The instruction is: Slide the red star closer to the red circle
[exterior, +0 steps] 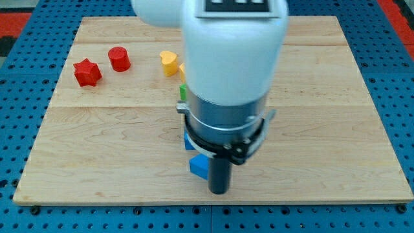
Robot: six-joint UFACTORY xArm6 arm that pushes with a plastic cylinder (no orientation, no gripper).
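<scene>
The red star lies at the view's upper left on the wooden board. The red circle stands just to its upper right, a small gap between them. My tip is near the view's bottom centre, far to the lower right of both red blocks. It sits right beside a blue block, on that block's right side.
A yellow heart lies right of the red circle. A second yellow block, a green block and another blue block are mostly hidden behind the arm's body. Blue pegboard surrounds the board.
</scene>
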